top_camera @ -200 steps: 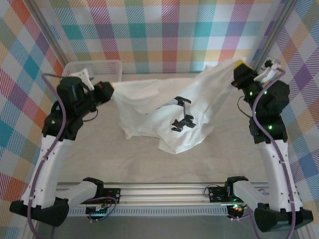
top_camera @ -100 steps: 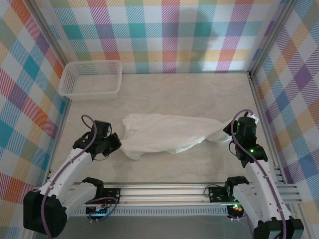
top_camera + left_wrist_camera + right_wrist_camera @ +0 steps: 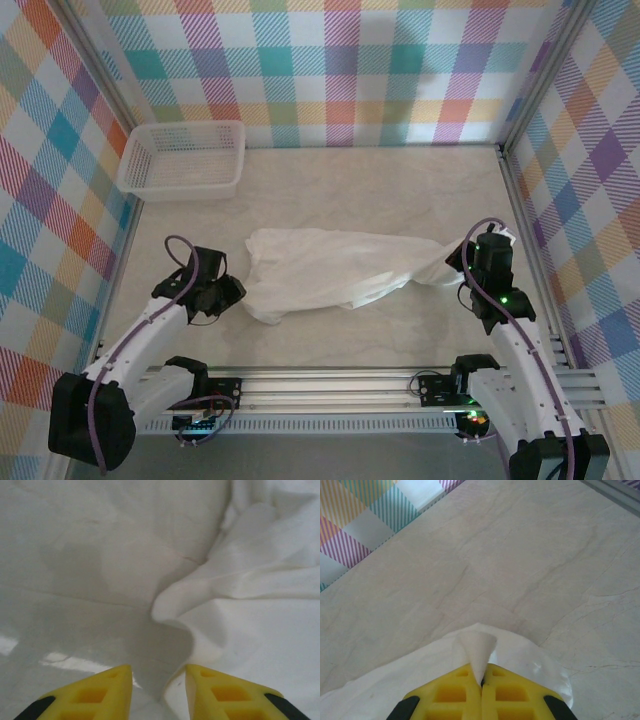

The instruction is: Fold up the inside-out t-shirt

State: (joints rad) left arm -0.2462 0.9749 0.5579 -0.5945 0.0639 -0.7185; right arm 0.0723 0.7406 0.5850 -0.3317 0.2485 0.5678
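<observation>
Checked walls ringed the pale table [image 3: 380, 190], the inside-out t-shirt [image 3: 330, 272] stretched across its middle. Limp, light cloth: it probably needed holding at corners or hems. Left gripper [image 3: 225, 293] stood parted beside its left end; right gripper [image 3: 462, 262] pinched the right end.

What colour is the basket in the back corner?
The basket is white plastic mesh. The top external view shows it best.
</observation>
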